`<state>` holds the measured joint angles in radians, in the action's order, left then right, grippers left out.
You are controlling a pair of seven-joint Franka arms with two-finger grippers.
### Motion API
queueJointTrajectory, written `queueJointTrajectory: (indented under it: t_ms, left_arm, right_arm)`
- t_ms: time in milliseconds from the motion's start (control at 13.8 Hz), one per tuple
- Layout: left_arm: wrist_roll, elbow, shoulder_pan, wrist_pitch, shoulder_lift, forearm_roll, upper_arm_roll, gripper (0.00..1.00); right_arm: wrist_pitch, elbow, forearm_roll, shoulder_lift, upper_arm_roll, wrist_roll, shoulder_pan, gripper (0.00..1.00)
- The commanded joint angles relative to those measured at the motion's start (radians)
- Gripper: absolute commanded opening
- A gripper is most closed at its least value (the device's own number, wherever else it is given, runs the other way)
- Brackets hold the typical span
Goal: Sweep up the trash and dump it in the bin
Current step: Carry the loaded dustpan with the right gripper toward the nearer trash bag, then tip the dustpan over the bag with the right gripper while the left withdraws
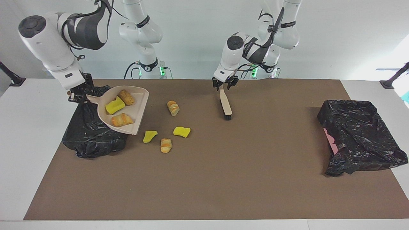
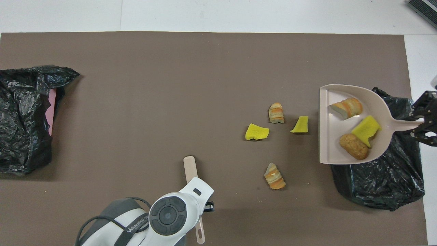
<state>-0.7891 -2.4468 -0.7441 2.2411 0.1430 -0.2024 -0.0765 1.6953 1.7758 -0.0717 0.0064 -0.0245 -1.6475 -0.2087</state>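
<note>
The only readable lettering is "WANUEED", white on a dark band around the left arm (image 2: 131,227), at seven o'clock in the overhead view.

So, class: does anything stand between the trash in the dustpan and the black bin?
Nothing visible does. The right gripper holds the dustpan over the bin, with three trash pieces lying in it; tipping is still to come. The left gripper is opening at the brush.
</note>
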Motion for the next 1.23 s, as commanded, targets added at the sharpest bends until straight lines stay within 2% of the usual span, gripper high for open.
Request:
queueJointTrajectory:
  t_ms: [0, 217, 362, 651, 1157]
  left_arm:
    - [0.021, 0.063, 0.106, -0.046, -0.009, 0.041, 0.001, 1.0]
    - [0.024, 0.143, 0.221, -0.055, -0.036, 0.046, 0.001, 1.0]
    - [0.088, 0.192, 0.281, -0.054, -0.065, 0.093, 0.001, 1.0]
    - [0.301, 0.284, 0.435, -0.063, -0.089, 0.109, 0.006, 1.0]
    - [0.588, 0.475, 0.664, -0.294, -0.088, 0.095, 0.009, 1.0]
  right_arm:
    - [0.046, 0.103, -0.046, -0.074, 0.014, -0.116, -0.108, 0.0]
    - [0.222, 0.242, -0.066, -0.153, 0.012, -0.3, -0.219, 0.0]
    - [0.294, 0.272, -0.15, -0.166, 0.012, -0.324, -0.235, 0.0]
    - [0.346, 0.287, -0.296, -0.164, 0.015, -0.318, -0.213, 0.0]
    - [0.42, 0.378, -0.542, -0.209, 0.015, -0.218, -0.084, 0.0]
